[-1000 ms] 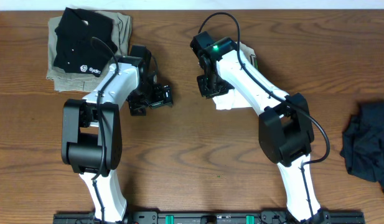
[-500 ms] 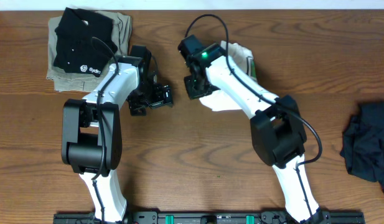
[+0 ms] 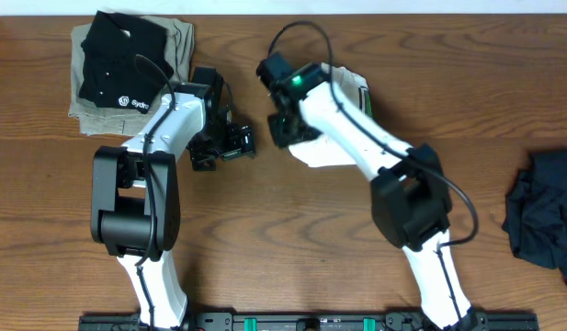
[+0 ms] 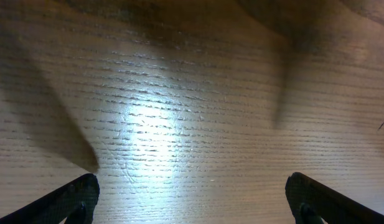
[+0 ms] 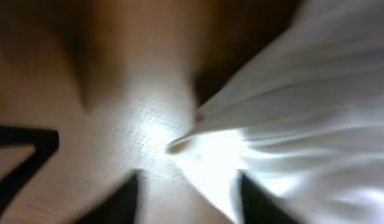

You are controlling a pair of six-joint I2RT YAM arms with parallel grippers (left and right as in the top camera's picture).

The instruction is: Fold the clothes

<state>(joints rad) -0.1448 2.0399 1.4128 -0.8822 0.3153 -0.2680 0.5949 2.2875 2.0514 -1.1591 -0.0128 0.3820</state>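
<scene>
Counter: mid-brown wood, fine darker grain streaks; pale glare patch in left wrist view.
White T-shirt: white, small dark and green patch near one edge; grey shadow in folds in right wrist view.
Black shirt, 10 o'clock: black, small white logo.
Khaki-olive garment beneath it: plain.
Crumpled garment, 3 o'clock: very dark, near black, plain.
Left arm, right arm: white shells, black joints.
Light on right arm: green.
Left fingers: black.

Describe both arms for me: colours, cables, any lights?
Both match: the left arm and right arm have white links, bulky black joints and thin black cables. A green light glows near the right wrist.
</scene>
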